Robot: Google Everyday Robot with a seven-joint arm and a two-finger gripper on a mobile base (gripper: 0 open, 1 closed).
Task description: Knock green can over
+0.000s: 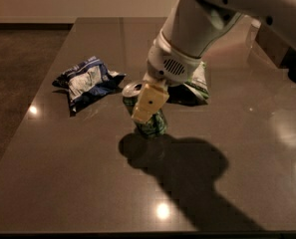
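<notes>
Dark and glossy, the surface [63, 173] fills the camera view, with bare floor beyond its left edge. Near the middle the green can [156, 124] is not yet lying down. It looks tilted, its silver top leaning left, and the claw [148, 103] sits right across its front. The claw is closed. As I judge the risks, the can may skid on the slick top instead of toppling, rock back upright, or roll into the blue snack bag [87, 81] nearby. A green bag [200, 81] lies behind the arm. What the can and bags hold is hidden.
</notes>
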